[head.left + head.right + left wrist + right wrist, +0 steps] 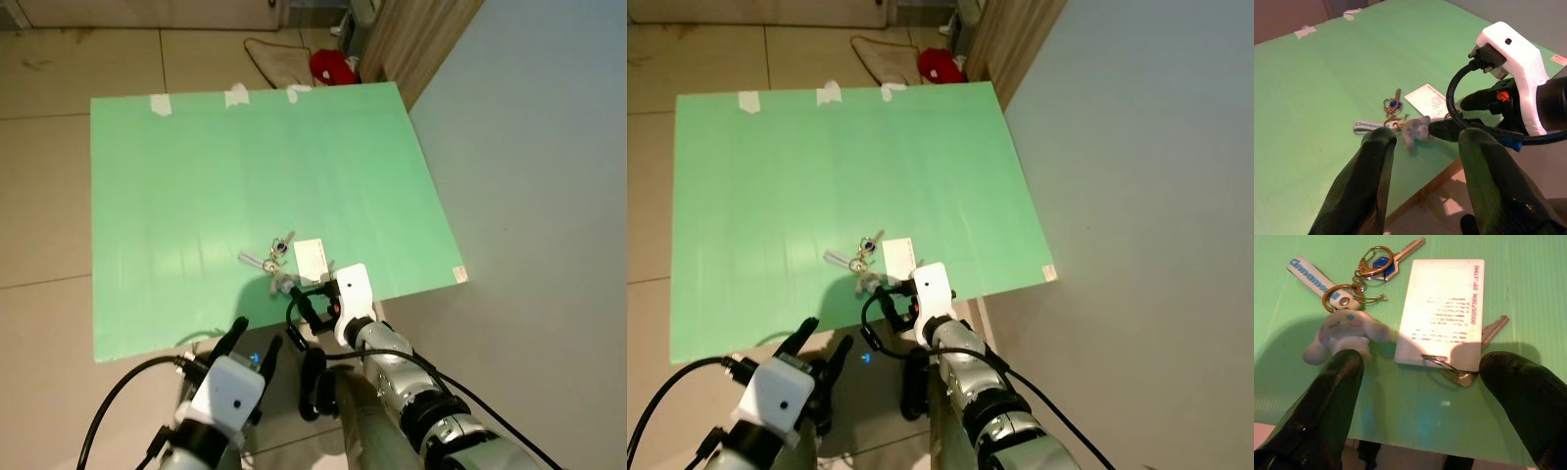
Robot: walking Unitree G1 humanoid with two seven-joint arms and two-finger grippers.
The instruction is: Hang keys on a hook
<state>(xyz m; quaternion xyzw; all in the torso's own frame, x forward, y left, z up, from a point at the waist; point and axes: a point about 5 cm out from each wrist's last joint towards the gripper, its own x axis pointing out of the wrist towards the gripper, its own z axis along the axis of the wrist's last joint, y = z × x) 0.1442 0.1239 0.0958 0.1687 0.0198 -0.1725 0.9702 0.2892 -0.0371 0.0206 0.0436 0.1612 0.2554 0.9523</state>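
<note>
In the eye views, the keys (278, 257) lie near the green board's (196, 176) front edge, the right gripper (302, 294) just beside them. In the wrist views, the right fingers (1327, 401) spread apart, flanking card (1442, 311) and charm (1344, 333); the left gripper (1422, 142) hovers open.

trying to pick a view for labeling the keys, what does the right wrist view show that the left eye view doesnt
Right wrist view: printed text on the white card, a second key tucked under it, the blue-lettered white strap, and the plush charm's face.

Left eye view: the whole green board, taped at its far edge, the tiled floor, the grey wall, a red item, and the left gripper at the board's near edge.

Both: the key bunch lying flat on the board, with the open right gripper at it.
</note>
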